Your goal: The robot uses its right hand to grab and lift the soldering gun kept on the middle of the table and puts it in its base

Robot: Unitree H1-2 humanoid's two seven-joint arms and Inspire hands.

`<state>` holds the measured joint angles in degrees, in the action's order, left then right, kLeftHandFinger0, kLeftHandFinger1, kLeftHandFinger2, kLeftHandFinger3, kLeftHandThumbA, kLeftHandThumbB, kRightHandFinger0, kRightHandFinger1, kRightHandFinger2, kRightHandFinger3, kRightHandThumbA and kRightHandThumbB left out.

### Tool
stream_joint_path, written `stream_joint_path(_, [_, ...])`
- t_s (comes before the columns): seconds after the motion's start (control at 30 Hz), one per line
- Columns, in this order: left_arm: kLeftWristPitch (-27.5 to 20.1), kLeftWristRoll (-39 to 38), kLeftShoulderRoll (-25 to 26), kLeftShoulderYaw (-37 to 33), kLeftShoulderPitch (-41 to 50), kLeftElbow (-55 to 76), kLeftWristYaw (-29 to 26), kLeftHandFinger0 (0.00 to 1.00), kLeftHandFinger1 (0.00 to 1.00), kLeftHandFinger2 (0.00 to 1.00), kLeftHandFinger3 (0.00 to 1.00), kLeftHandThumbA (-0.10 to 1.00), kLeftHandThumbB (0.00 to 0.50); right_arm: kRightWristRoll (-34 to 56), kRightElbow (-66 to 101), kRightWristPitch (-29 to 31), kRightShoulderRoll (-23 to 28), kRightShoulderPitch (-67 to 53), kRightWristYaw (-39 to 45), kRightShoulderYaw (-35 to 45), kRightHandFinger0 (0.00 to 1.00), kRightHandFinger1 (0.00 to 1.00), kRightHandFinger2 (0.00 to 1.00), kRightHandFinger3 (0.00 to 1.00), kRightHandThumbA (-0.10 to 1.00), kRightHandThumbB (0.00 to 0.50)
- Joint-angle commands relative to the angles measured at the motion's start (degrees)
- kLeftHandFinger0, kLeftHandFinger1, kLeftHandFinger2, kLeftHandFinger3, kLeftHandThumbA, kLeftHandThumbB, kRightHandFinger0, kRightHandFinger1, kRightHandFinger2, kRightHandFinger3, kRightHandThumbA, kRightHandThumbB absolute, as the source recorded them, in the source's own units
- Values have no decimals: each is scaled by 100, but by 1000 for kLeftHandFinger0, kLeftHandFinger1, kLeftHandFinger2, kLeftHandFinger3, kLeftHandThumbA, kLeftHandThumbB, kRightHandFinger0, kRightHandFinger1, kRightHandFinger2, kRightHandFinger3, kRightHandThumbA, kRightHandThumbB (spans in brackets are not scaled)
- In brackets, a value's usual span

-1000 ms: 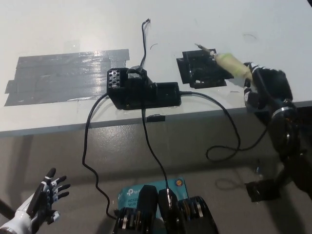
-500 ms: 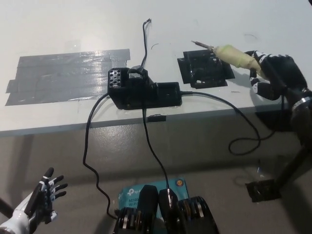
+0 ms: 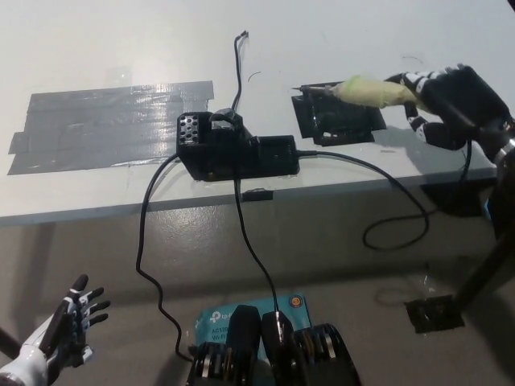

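While the black right robot hand (image 3: 451, 100) stays out of the wording of motion, it is clamped on the soldering gun (image 3: 372, 91), which hangs tilted over the black tape patch, tip toward the patch's left rim. Its cord (image 3: 394, 217) loops off the surface's (image 3: 322, 40) front edge. Just left sits the black base, then grey tape (image 3: 113, 121); bare room lies beyond. Low at left, the white left robot hand (image 3: 60, 334) rests, fingers apart.
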<state>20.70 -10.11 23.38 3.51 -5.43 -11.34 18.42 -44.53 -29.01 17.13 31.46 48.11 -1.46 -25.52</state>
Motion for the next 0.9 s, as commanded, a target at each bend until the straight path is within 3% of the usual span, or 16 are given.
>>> stream_joint_path(0.0, [-57, 19, 200, 47, -40, 136, 82, 1000, 1000, 1000, 1000, 1000, 223, -173, 188, 432, 89, 647, -44, 9, 0, 160, 479, 118, -100, 0])
stream_joint_path(0.13, [-50, 27, 193, 52, -7, 187, 69, 1000, 1000, 1000, 1000, 1000, 240, -302, 133, 584, -27, 808, -170, -62, 0, 26, 108, 12, -100, 61])
stream_joint_path(0.2, [-80, 21, 183, 70, -12, 144, 60, 1000, 1000, 1000, 1000, 1000, 238, -294, 144, 603, -83, 836, -195, -49, 0, 1, 53, 0, -100, 54])
stream_joint_path(0.27, [-126, 3, 183, 69, -30, 85, 99, 1000, 1000, 1000, 1000, 1000, 244, -327, 157, 576, -133, 865, -157, -48, 0, 88, 132, 1, -100, 56])
stream_joint_path(0.37, [-110, 8, 174, 74, -44, 70, 84, 1000, 1000, 1000, 1000, 1000, 260, -227, 291, 475, -204, 875, 126, -8, 0, 95, 113, 10, -100, 32])
stream_joint_path(0.4, [-106, 4, 167, 79, -53, 59, 79, 1000, 1000, 1000, 1000, 1000, 249, -239, 310, 499, -242, 888, 109, -13, 0, 83, 172, 44, -100, 33])
stream_joint_path(0.5, [-90, -12, 153, 94, -68, 42, 74, 1000, 1000, 1000, 1000, 1000, 257, -276, 368, 542, -317, 872, 91, -18, 0, 23, 23, 47, -100, 31])
stream_joint_path(0.57, [-79, 33, 149, 68, -78, 57, 51, 1000, 1000, 1000, 1000, 1000, 268, -292, 364, 605, -315, 865, 92, -29, 0, 11, 65, 58, -100, 40])
stream_joint_path(0.6, [-58, 30, 151, 67, -68, 92, 52, 1000, 1000, 1000, 1000, 1000, 277, -336, 336, 657, -316, 875, 78, -64, 0, 1, 150, 72, -100, 24])
stream_joint_path(0.63, [-32, -5, 137, 85, -67, 110, 61, 1000, 1000, 1000, 1000, 1000, 287, -556, 330, 678, -291, 907, 50, -180, 0, 14, 169, 155, -100, 192])
stream_joint_path(0.73, [-67, -32, 141, 94, -57, 117, 92, 1000, 1000, 1000, 1000, 1000, 275, -667, 225, 882, -265, 930, -105, -278, 0, 0, 185, 121, -100, 197])
stream_joint_path(0.8, [-82, 6, 151, 75, -55, 114, 79, 1000, 1000, 1000, 1000, 1000, 260, -735, 191, 951, -232, 942, -161, -316, 0, 1, 217, 169, -100, 240])
stream_joint_path(0.87, [-41, -19, 143, 89, -46, 157, 80, 1000, 1000, 1000, 1000, 1000, 251, -674, 203, 977, -211, 926, -202, -315, 0, 0, 210, 146, -100, 239])
